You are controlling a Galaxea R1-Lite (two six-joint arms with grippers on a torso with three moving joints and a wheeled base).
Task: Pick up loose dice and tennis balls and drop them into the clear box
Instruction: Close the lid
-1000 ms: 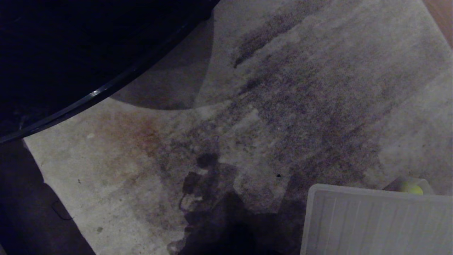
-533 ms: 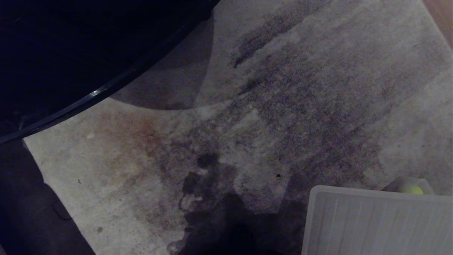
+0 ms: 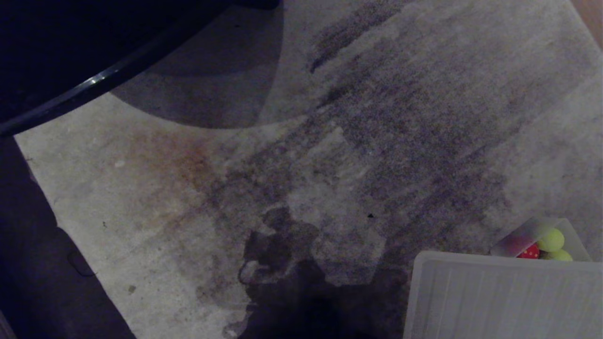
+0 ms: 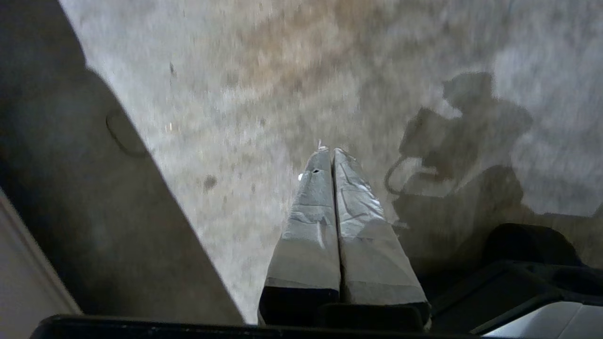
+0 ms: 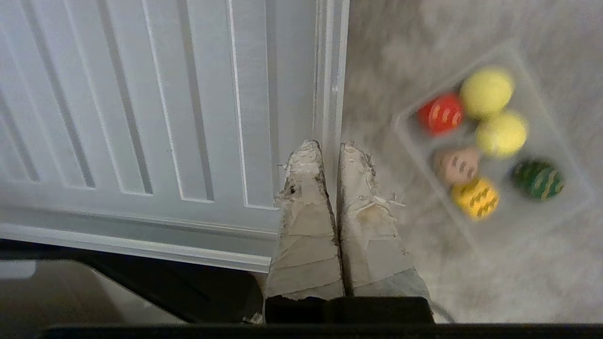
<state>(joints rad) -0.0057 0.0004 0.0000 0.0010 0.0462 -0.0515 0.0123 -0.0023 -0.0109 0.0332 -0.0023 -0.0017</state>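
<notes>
The clear box (image 5: 518,228) sits on the grey carpet beside a ribbed lid. It holds two tennis balls (image 5: 486,91) (image 5: 501,134) and the dice: red (image 5: 440,113), pinkish-tan (image 5: 456,165), yellow (image 5: 475,197) and dark green (image 5: 537,180). In the head view only a corner of the clear box (image 3: 575,235) shows past the lid, with two tennis balls (image 3: 550,239) and the red die (image 3: 528,252). My right gripper (image 5: 330,146) hangs shut and empty over the lid's edge, apart from the box. My left gripper (image 4: 332,151) is shut and empty above bare carpet. Neither arm shows in the head view.
The flat ribbed clear lid (image 3: 499,296) lies at the lower right, hiding most of the box from the head. A dark round table edge (image 3: 94,80) crosses the upper left. Stained grey carpet (image 3: 301,165) fills the middle. A dark floor strip (image 3: 28,263) runs along the left.
The whole head view has shifted: the carpet and table edge slid up the picture. More of the clear box shows past the lid, now with the red die and a second ball.
</notes>
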